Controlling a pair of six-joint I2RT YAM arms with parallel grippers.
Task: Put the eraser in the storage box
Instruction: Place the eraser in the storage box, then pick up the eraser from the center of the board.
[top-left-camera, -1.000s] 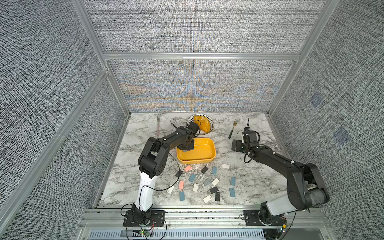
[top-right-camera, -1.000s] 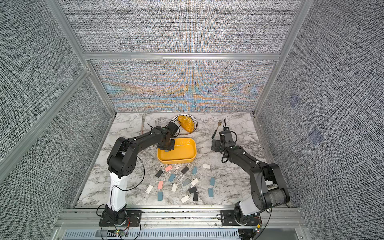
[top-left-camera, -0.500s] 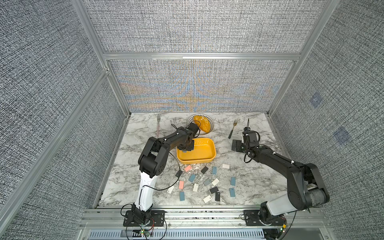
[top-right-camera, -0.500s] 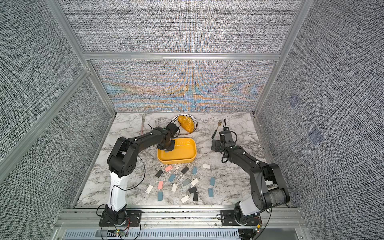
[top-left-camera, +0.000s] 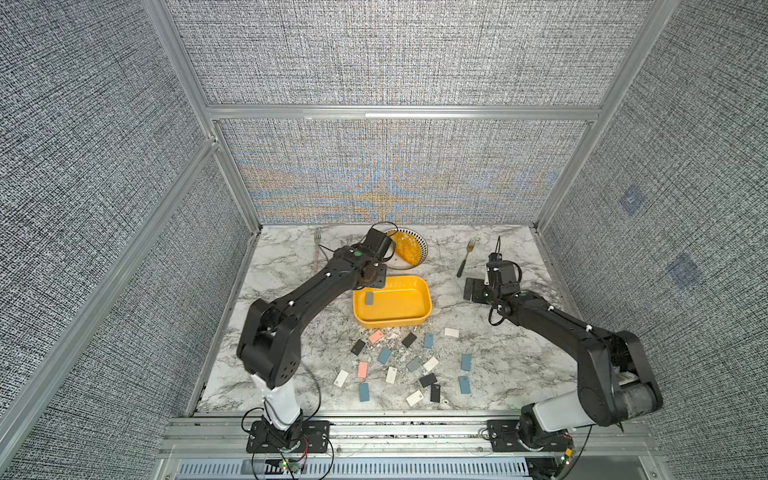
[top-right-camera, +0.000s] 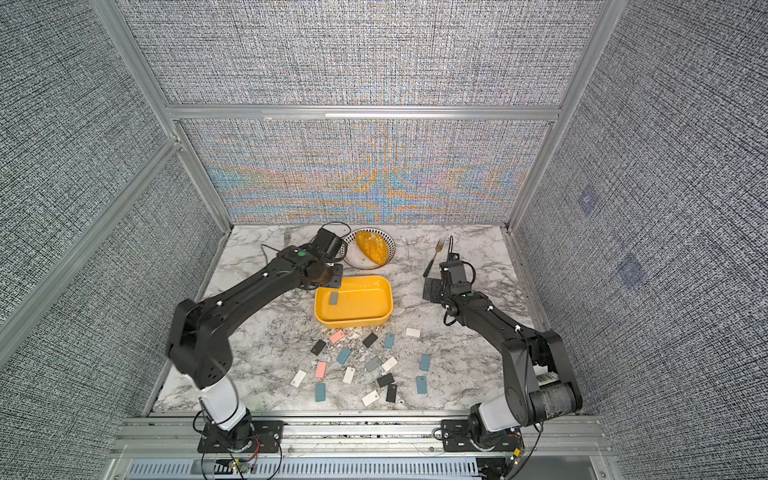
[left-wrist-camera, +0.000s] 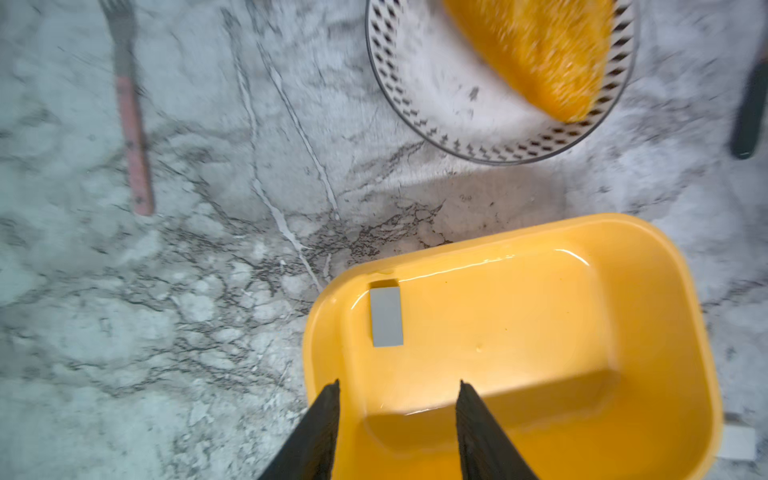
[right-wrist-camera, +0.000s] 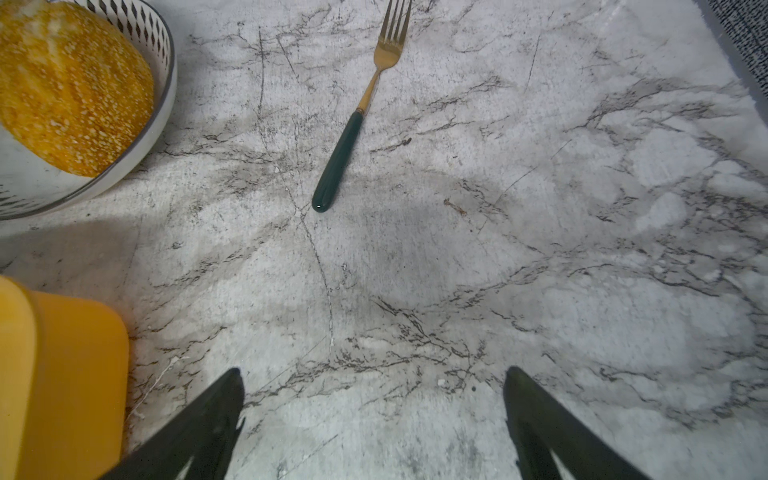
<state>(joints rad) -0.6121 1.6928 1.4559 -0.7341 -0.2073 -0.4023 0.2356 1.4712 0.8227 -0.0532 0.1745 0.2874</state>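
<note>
Jaws of the left gripper stood parted, nothing between them. It hung over the far left corner of the storage box, a shallow yellow tub on the marble table.

Grey eraser lay flat on the box floor, close to the left end wall and clear of the fingertips. Both top views showed it as the only piece inside.

Right gripper was spread wide and empty, low over bare marble to the right of the box and well apart from it.

Beyond that gripper a fork with a dark green handle lay on the table, tines toward the back wall. Behind the box stood a white plate with a patterned rim, a seeded loaf on it. Far left, a second fork with a pink handle lay flat.

Loose erasers in pink, blue, white, grey and black lay scattered between the box and the table's front edge, none of them touching the box.
</note>
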